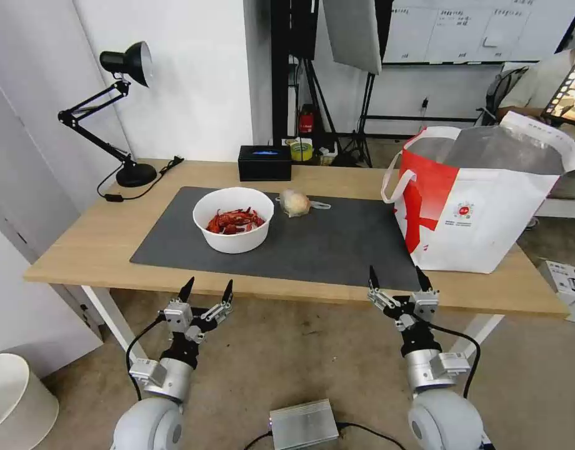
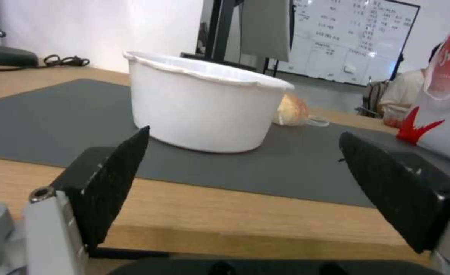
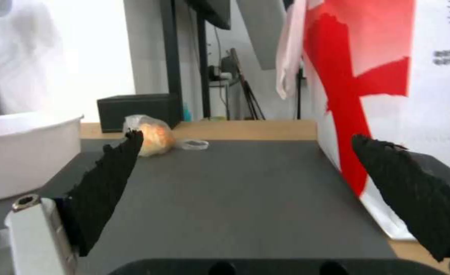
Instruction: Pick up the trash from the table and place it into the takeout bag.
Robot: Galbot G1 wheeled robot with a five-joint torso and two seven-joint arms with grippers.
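Bright even light; wrist views soft, w/ blur.

Ahead of my grippers, a white wall (image 1: 194, 81) backs the scene. A black desk lamp (image 1: 112, 112) stands far ahead to my left, a whiteboard (image 1: 475, 31) far ahead to my right. Beneath me lies bare concrete floor (image 1: 287, 369), with black stands (image 1: 312, 81) beyond.

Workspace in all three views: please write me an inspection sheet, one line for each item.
Surface: wood table with dark grey mat.
Job's things: white bowl holding red shells; yellowish plastic wad beside it; takeout bag upright, mouth open.
Clutter: black box, desk lamp.
Hands: left hand and right hand open, before the table's near edge.
Cables: lamp cord on the table.
Surroundings: whiteboard, stands behind.
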